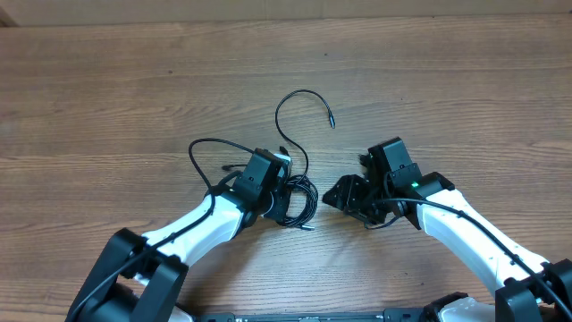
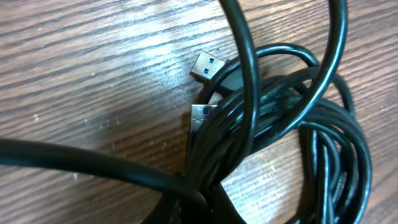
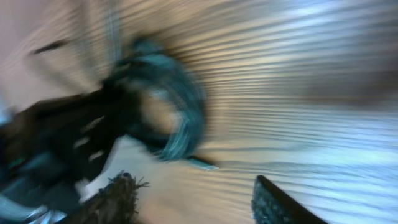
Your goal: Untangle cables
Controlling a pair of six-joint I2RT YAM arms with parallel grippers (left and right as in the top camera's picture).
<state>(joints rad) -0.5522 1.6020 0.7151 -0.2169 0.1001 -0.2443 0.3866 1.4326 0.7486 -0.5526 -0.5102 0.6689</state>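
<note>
- The left claw (image 1: 286,175) is closed on the bunched cables (image 1: 304,202), mid-surface (image 1: 134,80).
- The right claw (image 3: 196,202) is partly spread and empty, just beside the bunch.
- The coil's long axis runs near to far. One strand arcs away, its plug tip (image 1: 332,123) pointing back toward the robot.
- In the left wrist view, two USB plugs (image 2: 207,65) point up-left.

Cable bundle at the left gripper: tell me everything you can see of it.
The cables are thin, glossy black cords, mostly wound into one small tangled coil lying flat on the wooden table. Two silver USB plugs poke out side by side. One loose end arcs away to a small tip. The left gripper is down at the coil's edge; whether it pinches a strand is unclear.
</note>
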